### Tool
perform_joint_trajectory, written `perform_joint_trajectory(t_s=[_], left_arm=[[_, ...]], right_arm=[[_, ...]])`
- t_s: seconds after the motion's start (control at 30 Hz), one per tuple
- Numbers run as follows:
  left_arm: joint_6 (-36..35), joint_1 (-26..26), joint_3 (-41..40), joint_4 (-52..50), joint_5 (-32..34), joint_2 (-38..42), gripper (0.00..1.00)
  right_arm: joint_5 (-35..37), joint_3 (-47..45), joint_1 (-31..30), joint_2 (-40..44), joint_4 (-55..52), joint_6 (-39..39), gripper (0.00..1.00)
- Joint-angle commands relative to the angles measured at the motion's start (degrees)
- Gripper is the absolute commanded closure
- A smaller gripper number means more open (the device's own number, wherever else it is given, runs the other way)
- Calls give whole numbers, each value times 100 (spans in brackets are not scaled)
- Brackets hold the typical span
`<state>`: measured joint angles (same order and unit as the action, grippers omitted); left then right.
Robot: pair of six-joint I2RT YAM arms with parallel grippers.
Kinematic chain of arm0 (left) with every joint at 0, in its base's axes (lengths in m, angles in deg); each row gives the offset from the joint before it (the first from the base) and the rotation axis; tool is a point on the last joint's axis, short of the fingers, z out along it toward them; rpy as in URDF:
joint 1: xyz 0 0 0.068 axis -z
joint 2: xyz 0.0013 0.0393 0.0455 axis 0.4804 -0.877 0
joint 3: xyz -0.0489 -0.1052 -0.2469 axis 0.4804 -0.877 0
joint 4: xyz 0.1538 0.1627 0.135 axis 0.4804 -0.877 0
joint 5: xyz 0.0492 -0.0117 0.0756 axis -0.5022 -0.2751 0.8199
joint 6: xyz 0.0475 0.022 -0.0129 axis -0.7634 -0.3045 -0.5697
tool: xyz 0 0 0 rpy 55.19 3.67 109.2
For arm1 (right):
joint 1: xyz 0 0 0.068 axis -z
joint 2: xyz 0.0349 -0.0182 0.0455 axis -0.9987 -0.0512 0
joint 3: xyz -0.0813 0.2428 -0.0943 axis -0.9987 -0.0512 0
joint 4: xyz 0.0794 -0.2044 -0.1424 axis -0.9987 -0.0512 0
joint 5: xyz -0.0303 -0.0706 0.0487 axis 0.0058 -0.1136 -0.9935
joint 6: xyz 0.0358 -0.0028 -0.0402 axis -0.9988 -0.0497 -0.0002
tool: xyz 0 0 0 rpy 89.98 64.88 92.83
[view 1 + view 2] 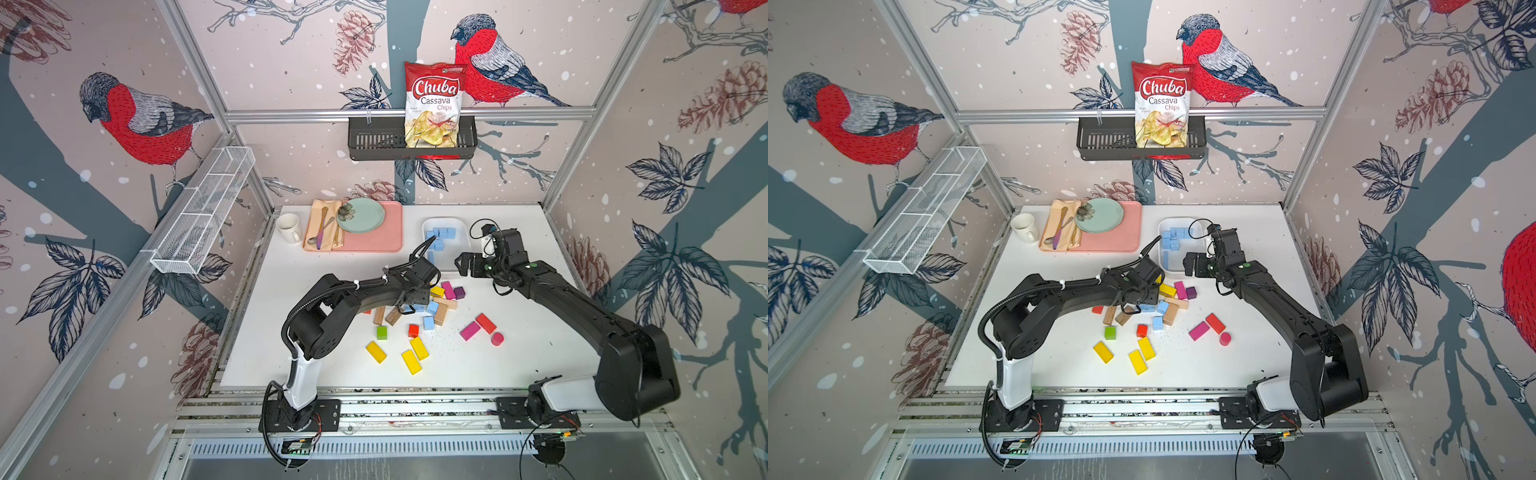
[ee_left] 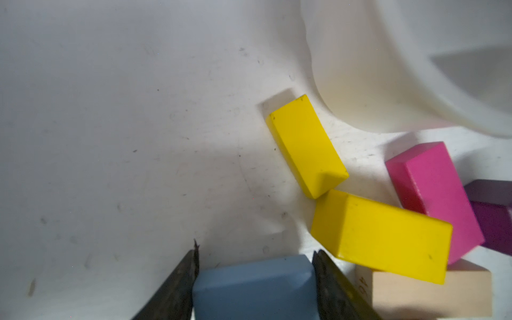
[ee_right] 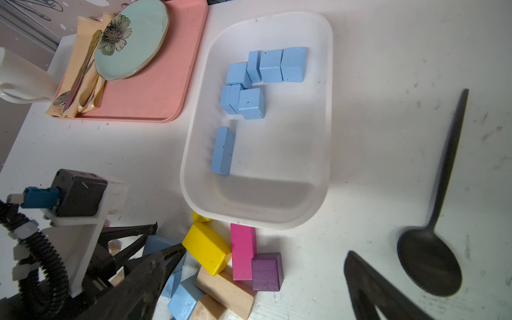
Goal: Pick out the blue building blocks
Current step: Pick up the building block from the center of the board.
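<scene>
Matte sky-blue cubes and bars [image 3: 250, 102] sit in a tray [image 3: 282, 155]; left end effector [image 2: 255, 251] pinches another blue block [image 2: 255, 288], right end effector [image 3: 266, 250] wide, empty

Pair of arms, left arm [image 1: 357, 291] and right arm [image 1: 582, 316]: matte black shells, white lower links [image 1: 301, 382], black screwed base plates [image 1: 328, 409], ribbed black cable conduit [image 3: 51, 263] with white ties, green dot sticker [image 1: 531, 266], dark tapered claw fingers [image 2: 174, 291].

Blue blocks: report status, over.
Left gripper shut on blue block. Right gripper open by white tray. Yellow block close beside one finger.
</scene>
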<state>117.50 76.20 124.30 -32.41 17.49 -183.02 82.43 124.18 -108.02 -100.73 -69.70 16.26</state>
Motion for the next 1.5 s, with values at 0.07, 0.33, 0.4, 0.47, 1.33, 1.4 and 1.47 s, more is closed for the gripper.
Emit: perform_joint_trajectory(t_s=[0.07,0.33,0.4,0.47,1.33,1.4,1.47], left_arm=[[31,-20,-13,-216,56,44,30],[86,6,-8,-227,84,-16,27],[114,23,3,-276,121,-41,26],[144,50,19,-311,146,-78,27],[-273,-14,-100,229,94,564,57],[-365,-123,-227,474,-62,737,58],[-416,-248,-333,695,-262,862,57]], right_arm=[[-51,13,-3,-32,132,-21,0],[-75,31,-2,-86,140,-7,0],[-76,26,1,-83,145,3,0],[-82,17,-3,-83,149,9,0],[-330,89,3,-52,-21,70,0],[-418,105,0,-42,-57,76,0],[-487,112,-4,-30,-75,61,0]])
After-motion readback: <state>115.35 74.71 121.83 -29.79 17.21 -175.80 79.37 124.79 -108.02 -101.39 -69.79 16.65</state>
